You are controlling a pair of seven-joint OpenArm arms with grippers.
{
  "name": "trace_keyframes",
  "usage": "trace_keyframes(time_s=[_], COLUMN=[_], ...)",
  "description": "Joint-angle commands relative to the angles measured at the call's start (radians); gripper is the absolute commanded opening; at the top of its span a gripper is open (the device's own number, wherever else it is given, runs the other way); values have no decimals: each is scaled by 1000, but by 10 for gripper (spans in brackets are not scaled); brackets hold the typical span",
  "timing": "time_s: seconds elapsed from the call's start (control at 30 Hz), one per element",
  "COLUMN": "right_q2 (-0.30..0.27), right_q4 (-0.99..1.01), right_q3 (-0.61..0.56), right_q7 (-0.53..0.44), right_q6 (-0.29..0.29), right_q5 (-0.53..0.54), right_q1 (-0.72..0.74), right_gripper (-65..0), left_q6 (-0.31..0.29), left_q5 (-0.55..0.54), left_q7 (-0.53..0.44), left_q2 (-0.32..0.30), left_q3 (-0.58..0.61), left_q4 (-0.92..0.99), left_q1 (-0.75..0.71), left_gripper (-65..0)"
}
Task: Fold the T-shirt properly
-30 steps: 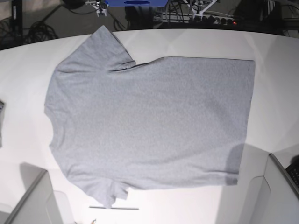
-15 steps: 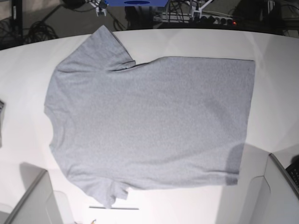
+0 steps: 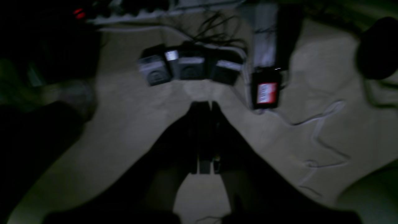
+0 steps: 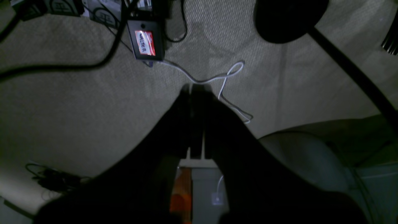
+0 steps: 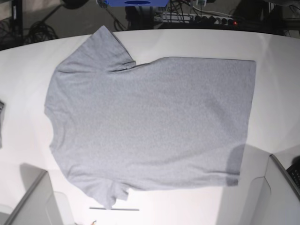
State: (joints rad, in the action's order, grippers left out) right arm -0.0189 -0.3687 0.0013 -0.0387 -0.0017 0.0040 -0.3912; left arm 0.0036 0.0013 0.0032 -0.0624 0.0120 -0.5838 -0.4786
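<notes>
Grey heathered cotton T-shirt (image 5: 150, 124) lay flat, plain side up, mid white worktop (image 5: 276, 61), unfolded. Left gripper (image 3: 203, 107) and right gripper (image 4: 194, 90) were pressed together, empty, off the worktop over carpet. I judged a shallow pinch could grab one layer only, skewing the fold.

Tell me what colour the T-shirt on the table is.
The T-shirt is plain heather grey with no lettering showing, seen best in the base view.

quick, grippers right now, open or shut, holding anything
left gripper: shut, holding nothing
right gripper: shut, holding nothing
</notes>
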Motion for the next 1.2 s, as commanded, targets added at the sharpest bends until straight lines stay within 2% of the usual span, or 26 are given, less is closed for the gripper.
trace_keyframes(time_s=[0.0, 0.07, 0.37, 0.47, 0.53, 0.6, 0.73, 0.83, 1.0, 1.17], right_q2=[-8, -8, -5, 1, 27, 56, 104, 135, 139, 139], right_q4=[-36, -99, -389, -556, -697, -835, -1076, -1258, -1479, -1611], right_q3=[4, 7, 217, 251, 282, 323, 368, 380, 377, 380], right_q7=[1, 3, 9, 78, 139, 190, 285, 360, 466, 484], right_q6=[-5, -8, -8, -8, -8, -8, -8, -8, -8, -8], right_q5=[6, 6, 6, 6, 6, 4, 3, 3, 4, 6], right_q1=[-36, -88, -277, -343, -387, -420, -473, -504, -512, -466], right_gripper=[-650, -650, -650, -650, -650, -650, -650, -650, -650, -650], left_q6=[3, 3, 3, 3, 3, 3, 3, 3, 3, 3], left_q5=[-7, -7, -10, -10, -13, -53, -152, -185, -177, -169], left_q7=[-6, -6, -6, -6, -2, 4, 7, 2, -1, -6], left_q2=[-18, -34, -101, -116, -127, -139, -202, -244, -258, -256], left_q3=[-1, -1, -14, -24, -48, -74, -114, -128, -163, -180], left_q4=[-43, -129, -523, -666, -769, -850, -1007, -1163, -1327, -1347], left_q1=[-42, -99, -355, -440, -490, -520, -582, -658, -713, -661], left_gripper=[-650, -650, -650, -650, -650, -650, -650, -650, -650, -650])
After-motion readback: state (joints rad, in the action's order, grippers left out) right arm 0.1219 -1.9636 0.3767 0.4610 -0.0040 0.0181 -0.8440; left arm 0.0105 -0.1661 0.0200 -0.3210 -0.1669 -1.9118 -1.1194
